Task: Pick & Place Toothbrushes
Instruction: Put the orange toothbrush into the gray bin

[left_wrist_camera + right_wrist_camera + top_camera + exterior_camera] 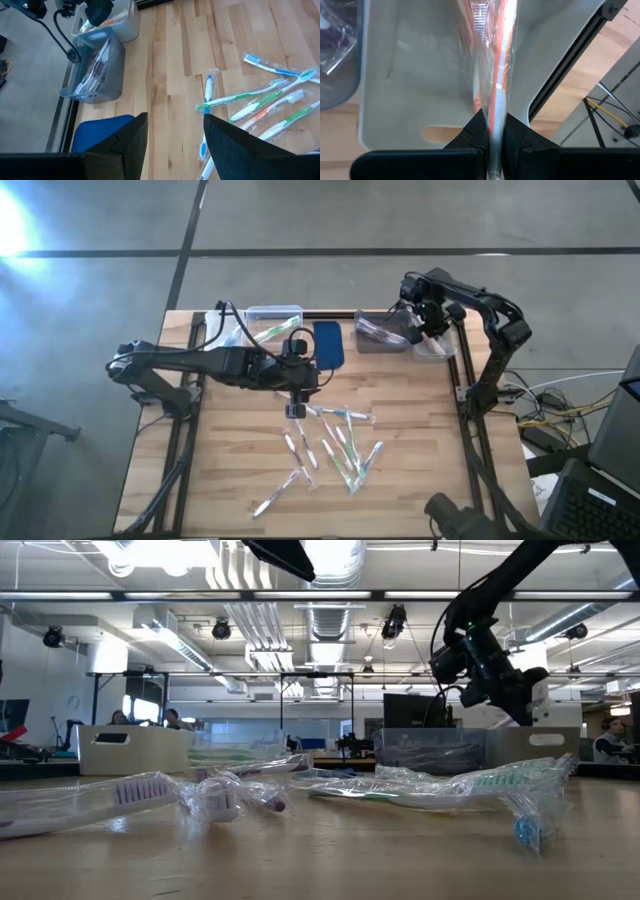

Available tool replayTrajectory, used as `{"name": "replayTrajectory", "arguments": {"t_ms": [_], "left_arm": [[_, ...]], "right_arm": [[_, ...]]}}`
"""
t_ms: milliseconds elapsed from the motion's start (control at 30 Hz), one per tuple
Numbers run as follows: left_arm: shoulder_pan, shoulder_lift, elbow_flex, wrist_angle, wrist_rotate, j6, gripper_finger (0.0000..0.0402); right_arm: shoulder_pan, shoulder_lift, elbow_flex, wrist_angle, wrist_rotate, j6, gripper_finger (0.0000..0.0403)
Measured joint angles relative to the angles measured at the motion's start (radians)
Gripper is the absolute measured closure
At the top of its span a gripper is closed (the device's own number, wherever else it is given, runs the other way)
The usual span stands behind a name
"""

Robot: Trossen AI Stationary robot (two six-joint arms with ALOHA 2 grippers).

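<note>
Toothbrush (pixel 496 75) lengthwise between right gripper (pixel 492 135) fingers

Overhead and level table-top cameras share the scattered toothbrushes (pixel 335 445), while wrist cameras look closely past each arm's fingers.

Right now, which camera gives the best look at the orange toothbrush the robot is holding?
The right wrist view: the wrapped orange toothbrush fills it, pinched in the right gripper above a pale bin. The high view shows only that gripper over the bins, the brush too small to make out; the low and left wrist views don't show it clearly.
</note>
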Motion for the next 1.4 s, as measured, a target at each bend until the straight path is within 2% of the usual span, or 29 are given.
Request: {"name": "replayTrajectory", "arguments": {"t_ms": [267,1000,1133,1400], "left_arm": [[0.0,0.0,0.0,0.0,0.0,0.0,0.0204],[0.001,0.0,-0.001,0.0,0.0,0.0,0.0204],[0.001,0.0,-0.001,0.0,0.0,0.0,0.0204],[0.001,0.0,-0.001,0.0,0.0,0.0,0.0204]], "right_arm": [[-0.015,0.058,0.024,-0.008,0.012,-0.014,0.0383],[-0.021,0.047,0.037,-0.013,0.011,-0.059,0.0249],[-0.021,0.054,0.036,-0.013,0.019,-0.05,0.025],[-0.02,0.071,0.034,0.016,0.065,0.005,0.0286]]}}
